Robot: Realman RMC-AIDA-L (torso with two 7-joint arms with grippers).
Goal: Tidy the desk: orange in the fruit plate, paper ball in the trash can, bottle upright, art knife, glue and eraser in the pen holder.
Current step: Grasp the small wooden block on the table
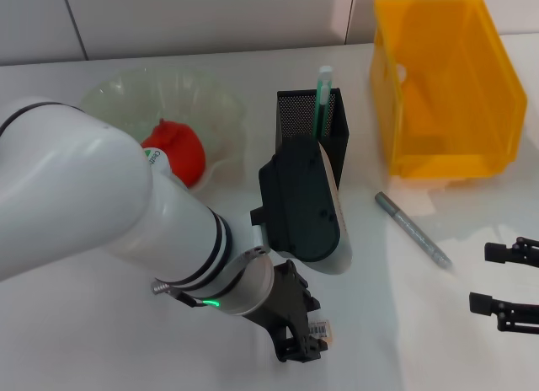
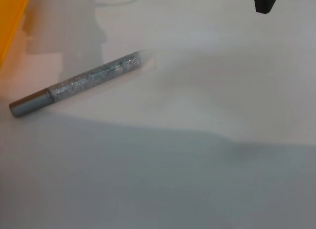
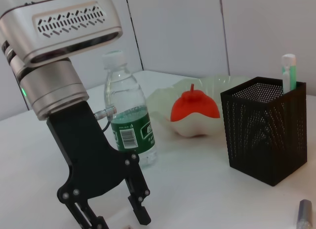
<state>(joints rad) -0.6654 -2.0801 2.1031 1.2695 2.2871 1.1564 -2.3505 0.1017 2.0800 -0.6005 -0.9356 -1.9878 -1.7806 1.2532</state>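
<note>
My left gripper (image 1: pixel 307 340) hangs open low over the near table, and the beige eraser (image 1: pixel 320 329) with its barcode sticker lies right at the fingertips (image 3: pixel 141 216). The orange (image 1: pixel 173 151) sits in the pale-green fruit plate (image 1: pixel 118 96). In the right wrist view the bottle (image 3: pixel 126 118) stands upright behind the left gripper. The black mesh pen holder (image 1: pixel 310 125) holds a green-white glue stick (image 1: pixel 322 100). A silver pen-shaped art knife (image 1: pixel 413 229) lies flat on the table. At the right edge my right gripper (image 1: pixel 482 278) rests open. The paper ball is out of view.
The orange-yellow trash can (image 1: pixel 446 88) stands at the back right, beyond the art knife. My bulky left arm (image 1: pixel 93 214) covers the near left of the table and hides the bottle in the head view.
</note>
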